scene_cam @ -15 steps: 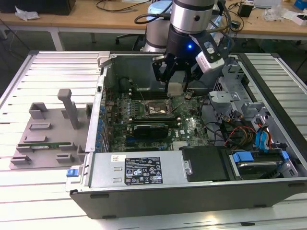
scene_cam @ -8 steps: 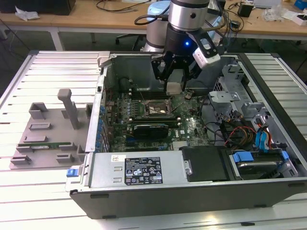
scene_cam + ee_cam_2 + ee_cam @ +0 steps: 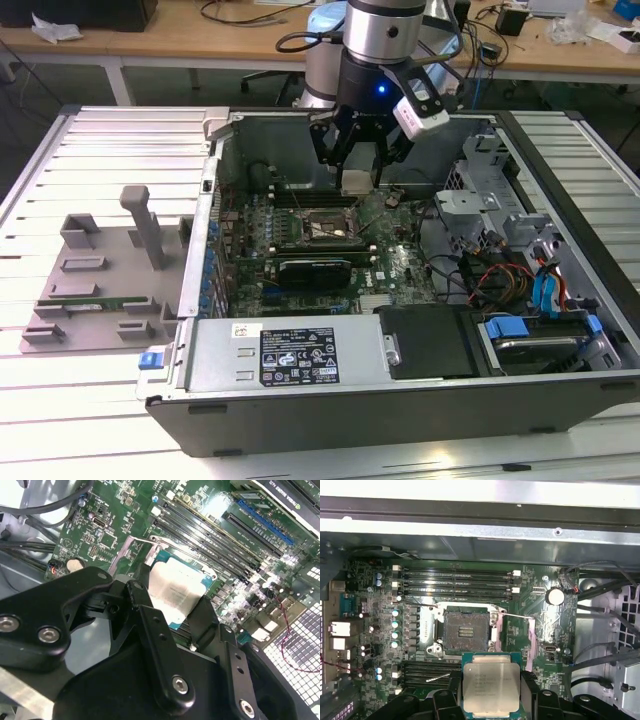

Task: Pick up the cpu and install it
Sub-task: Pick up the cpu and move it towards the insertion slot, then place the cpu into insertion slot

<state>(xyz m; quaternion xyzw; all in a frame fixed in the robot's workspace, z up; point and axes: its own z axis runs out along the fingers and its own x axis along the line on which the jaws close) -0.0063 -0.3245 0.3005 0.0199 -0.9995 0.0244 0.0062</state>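
— Tell me, are the fingers closed on something?
— Yes. The gripper (image 3: pixel 357 168), in the upper middle of the exterior view, is clamped on the cpu (image 3: pixel 355 183). In the first wrist view the black fingers (image 3: pixel 454 692) press on two opposite edges of it, one on each side.
— And where is it, compared to the socket?
— Not inside it. The socket (image 3: pixel 325 228) is open and empty. In the exterior view the cpu hangs just above it in the frame, over the motherboard (image 3: pixel 400 265) inside the computer case (image 3: pixel 350 420).
— How will it handle, you think?
— Light and stiff, I would judge, a thin plate. The metal top looks smooth, so perhaps slippery, and the underside is probably delicate. The edges are the right place to take hold, as it is held now.
— Which way does it point?
— Metal top up, toward the wrist, and flat side down toward the board. It is nearly square, so I see no real long axis. In the first wrist view its sides run parallel with the socket frame
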